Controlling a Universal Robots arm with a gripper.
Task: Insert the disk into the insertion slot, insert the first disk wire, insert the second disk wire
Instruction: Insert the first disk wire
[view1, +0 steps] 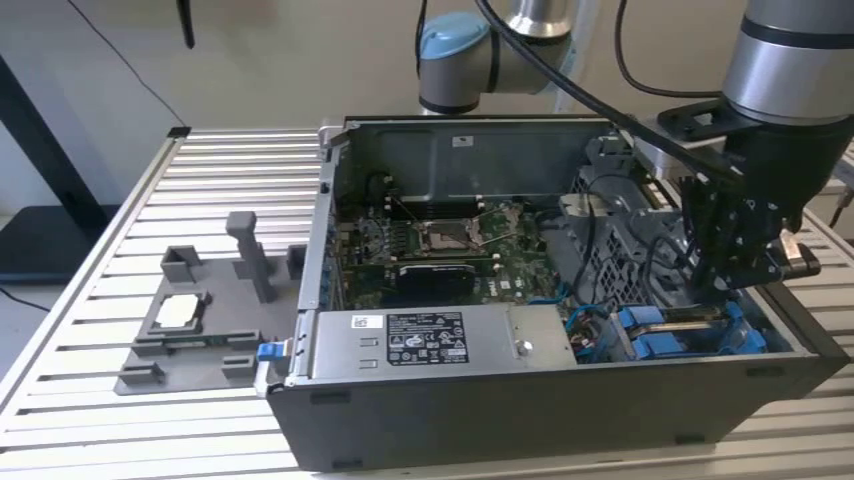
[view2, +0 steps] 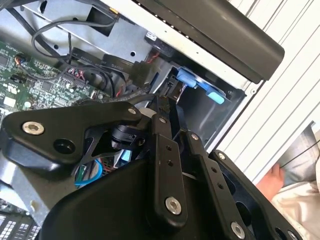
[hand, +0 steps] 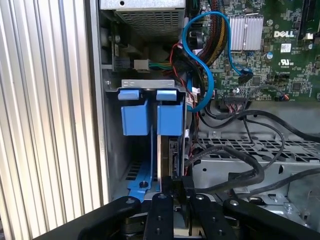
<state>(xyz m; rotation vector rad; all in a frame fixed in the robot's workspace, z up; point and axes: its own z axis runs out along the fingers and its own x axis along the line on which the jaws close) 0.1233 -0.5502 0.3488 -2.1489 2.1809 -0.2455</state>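
Hand (hand: 174, 183) grips a disk wire's connector at the end of the disk (hand: 167, 155), which stands upright in the blue-railed drive bay (view1: 674, 345) at the exterior view's lower right; stiff, dense and shock-sensitive, it seems best held by its rigid edges.

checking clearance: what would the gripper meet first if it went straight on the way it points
Probably the disk, edge-on in its blue carrier just ahead of the gripper in the first wrist view; depth is unclear, they may already touch.
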